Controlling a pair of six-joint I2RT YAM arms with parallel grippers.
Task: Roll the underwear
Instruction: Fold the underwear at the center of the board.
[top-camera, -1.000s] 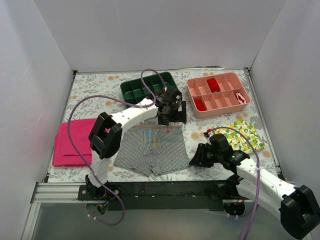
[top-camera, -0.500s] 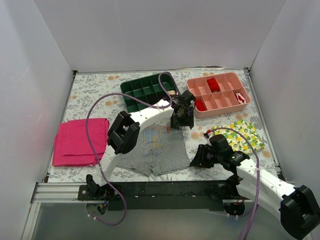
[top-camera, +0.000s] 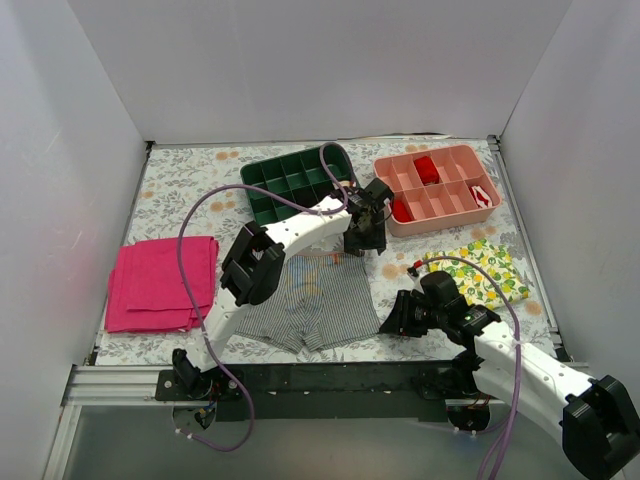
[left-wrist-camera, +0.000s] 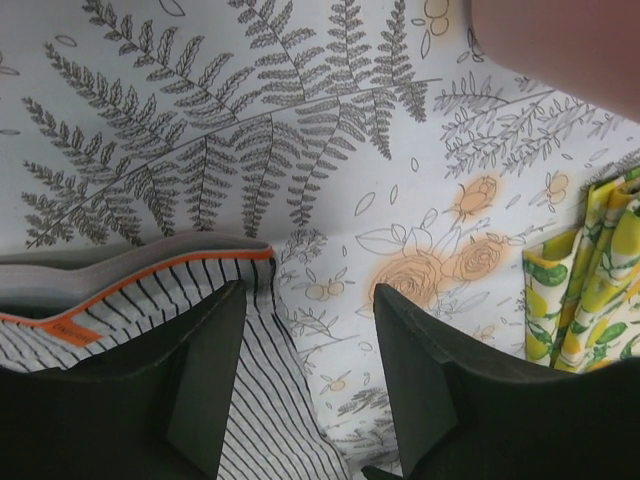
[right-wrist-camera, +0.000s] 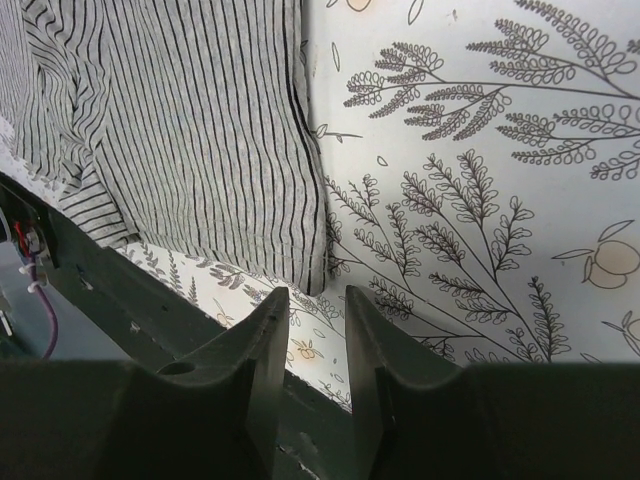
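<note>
Here, left gripper (left-wrist-camera: 310, 300) and right gripper (right-wrist-camera: 314, 300) agape, empty, by the underwear (top-camera: 320, 305); pink tray (top-camera: 452, 205), lemon cloth (top-camera: 485, 270) nearby.

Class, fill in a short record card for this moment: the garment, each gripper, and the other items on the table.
Garment: underwear, lying flat, not yet rolled, waistband on the far side
Left gripper: open, straddling the waistband's right corner
Right gripper: narrowly open, holding nothing, at the near right leg corner
Other items: magenta cloth, lemon-print cloth, green tray, pink tray
</note>
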